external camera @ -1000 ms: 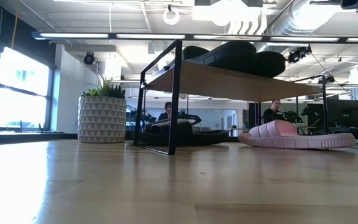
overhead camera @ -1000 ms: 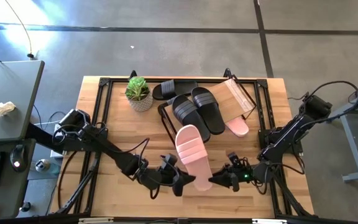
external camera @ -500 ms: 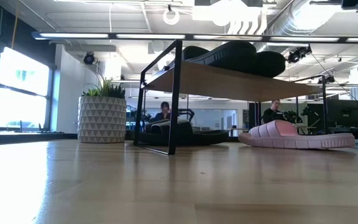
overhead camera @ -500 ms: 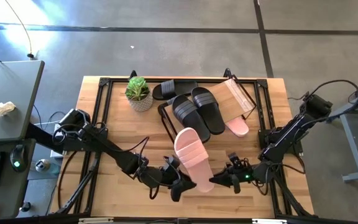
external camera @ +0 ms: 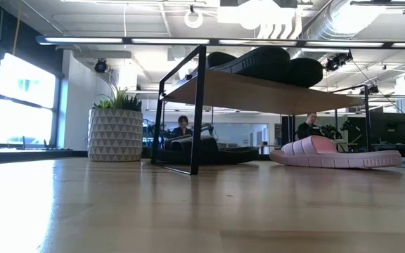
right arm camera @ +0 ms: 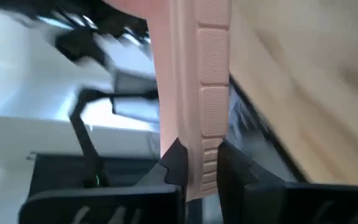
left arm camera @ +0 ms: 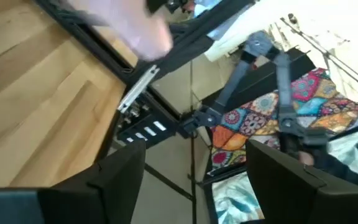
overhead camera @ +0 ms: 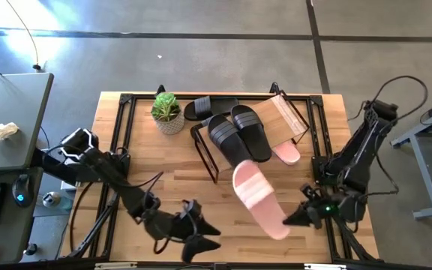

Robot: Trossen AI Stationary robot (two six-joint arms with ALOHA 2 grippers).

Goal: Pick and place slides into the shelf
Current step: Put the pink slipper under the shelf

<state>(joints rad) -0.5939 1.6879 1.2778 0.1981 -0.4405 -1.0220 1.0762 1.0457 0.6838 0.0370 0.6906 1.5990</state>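
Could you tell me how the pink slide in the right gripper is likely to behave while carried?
The pink slide probably stays fairly stiff: it shows no sag beyond the right gripper. Pinched only at its sole edge, it may pivot or slip.

An open-plan office-lab: exposed ceiling ducts [external camera: 343,21], concrete floor [overhead camera: 201,60], people at desks [external camera: 183,126].

You see a smooth pale wood bench [overhead camera: 163,180], a matt pink foam-like slide [overhead camera: 259,196], and a thin black metal shelf [overhead camera: 205,150] frame.
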